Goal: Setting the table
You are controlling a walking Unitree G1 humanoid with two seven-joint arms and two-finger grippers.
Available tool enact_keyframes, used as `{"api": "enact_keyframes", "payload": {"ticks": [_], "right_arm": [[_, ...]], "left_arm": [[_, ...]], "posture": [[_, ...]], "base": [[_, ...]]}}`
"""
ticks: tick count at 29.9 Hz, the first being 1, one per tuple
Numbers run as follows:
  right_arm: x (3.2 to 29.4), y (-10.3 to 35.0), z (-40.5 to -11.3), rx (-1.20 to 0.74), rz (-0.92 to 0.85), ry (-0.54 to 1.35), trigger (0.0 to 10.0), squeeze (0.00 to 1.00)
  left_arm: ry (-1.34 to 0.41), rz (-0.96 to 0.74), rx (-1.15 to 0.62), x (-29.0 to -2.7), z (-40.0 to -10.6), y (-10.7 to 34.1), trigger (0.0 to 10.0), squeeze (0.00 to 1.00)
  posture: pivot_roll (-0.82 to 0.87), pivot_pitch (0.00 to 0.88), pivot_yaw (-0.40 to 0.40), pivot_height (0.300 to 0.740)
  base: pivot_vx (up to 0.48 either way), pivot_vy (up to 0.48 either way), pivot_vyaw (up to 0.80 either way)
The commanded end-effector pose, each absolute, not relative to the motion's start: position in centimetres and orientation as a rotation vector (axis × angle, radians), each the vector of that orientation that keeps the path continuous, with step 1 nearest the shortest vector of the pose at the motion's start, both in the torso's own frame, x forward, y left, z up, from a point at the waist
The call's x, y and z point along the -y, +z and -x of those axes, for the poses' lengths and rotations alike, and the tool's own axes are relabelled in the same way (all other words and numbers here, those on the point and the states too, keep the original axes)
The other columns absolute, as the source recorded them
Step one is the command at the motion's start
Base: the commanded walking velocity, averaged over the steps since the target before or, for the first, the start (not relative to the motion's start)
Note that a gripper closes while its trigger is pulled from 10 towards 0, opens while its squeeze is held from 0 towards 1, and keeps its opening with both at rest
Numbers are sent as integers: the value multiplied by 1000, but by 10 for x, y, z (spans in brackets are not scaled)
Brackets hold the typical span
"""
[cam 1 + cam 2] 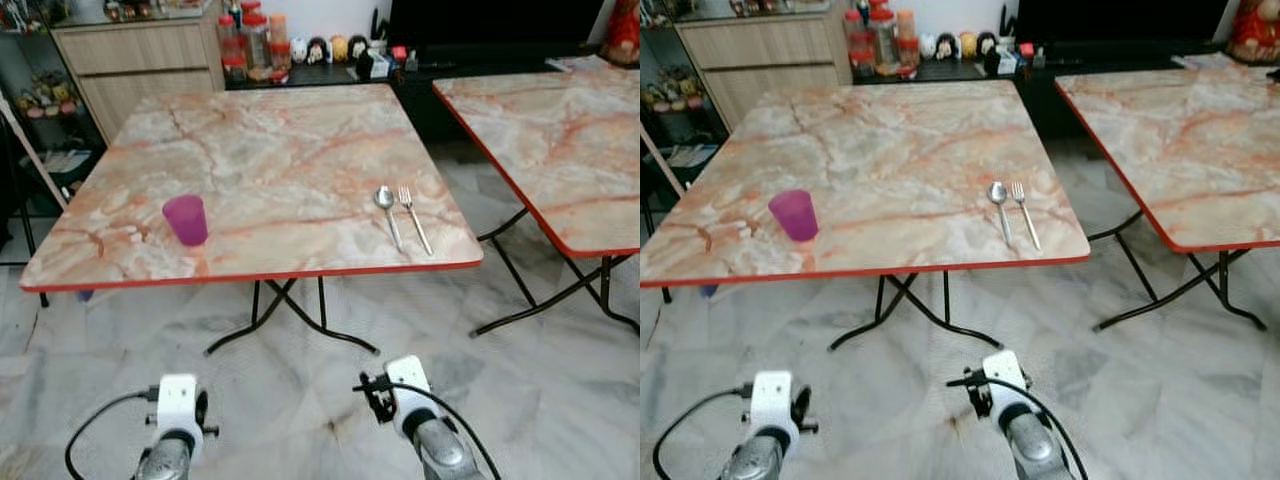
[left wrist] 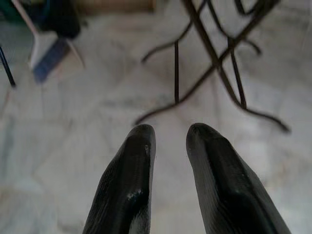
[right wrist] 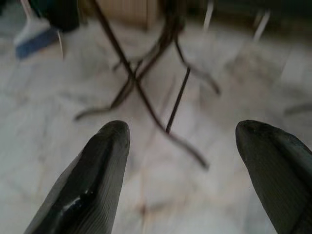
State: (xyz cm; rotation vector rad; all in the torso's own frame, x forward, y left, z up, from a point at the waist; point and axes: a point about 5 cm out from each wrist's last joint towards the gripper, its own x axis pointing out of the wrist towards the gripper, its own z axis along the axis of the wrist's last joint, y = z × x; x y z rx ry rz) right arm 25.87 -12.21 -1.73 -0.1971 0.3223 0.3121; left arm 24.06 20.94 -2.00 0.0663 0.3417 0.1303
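A: What's the room like?

B: Pale marble-look floor [image 1: 300,400] and two folding tables with orange-veined tops and red edges. The near table [image 1: 270,160] stands on crossed black legs; the second table [image 1: 560,130] is just off to the right. Behind are a wooden cabinet [image 1: 140,60], jars [image 1: 250,45] and small figurines [image 1: 330,48] on a dark shelf.

A: And what's on the near table?

B: A purple cup [image 1: 186,219] near the front left edge. Toward the front right, a spoon [image 1: 388,212] and fork [image 1: 414,218] lie side by side, apart from the cup.

A: The grippers?

B: Both hang low over the floor, holding nothing. The left gripper [image 2: 168,141] has its fingers slightly parted; the right gripper [image 3: 183,131] is spread wide.
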Motion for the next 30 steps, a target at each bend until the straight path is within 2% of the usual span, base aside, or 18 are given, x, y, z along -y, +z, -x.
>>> {"api": "enact_keyframes", "payload": {"ticks": [1, 4, 7, 12, 13, 20, 25, 30], "right_arm": [[120, -15, -260, -301, 205, 321, 10000, 0], [113, 7, -276, -165, 207, 322, 10000, 0], [112, 25, -287, -74, 177, 291, 10000, 0], [114, 50, -301, 43, 117, 223, 10000, 0], [112, 59, -306, 82, 109, 205, 10000, 0], [117, 71, -314, 117, 108, 149, 10000, 0], [122, 66, -314, 78, 98, 111, 10000, 0], [123, 65, -314, 62, 80, 91, 10000, 0]], "left_arm": [[158, -56, -341, -213, -238, -21, 10000, 0], [180, -51, -230, -212, -250, -3, 10000, 0], [176, -44, -198, -209, -256, 3, 10000, 0], [135, -50, -342, -206, -246, -18, 10000, 0], [113, -91, -432, -207, -236, -30, 10000, 0], [79, -130, -678, -213, -201, -61, 10000, 0], [92, -122, -796, -213, -184, -74, 10000, 0], [88, -111, -796, -209, -188, -74, 10000, 0]], "posture": [[65, 0, 28, 740], [68, 0, 17, 740], [71, 0, 12, 740], [72, 0, 10, 740], [53, 0, 9, 740], [44, 0, 8, 740], [39, 0, 6, 740], [29, 0, 7, 740]], "base": [[0, 0, 0], [0, 0, 0], [0, 0, 0], [0, 0, 0], [0, 0, 0], [0, 0, 0], [0, 0, 0], [0, 0, 0]]}}
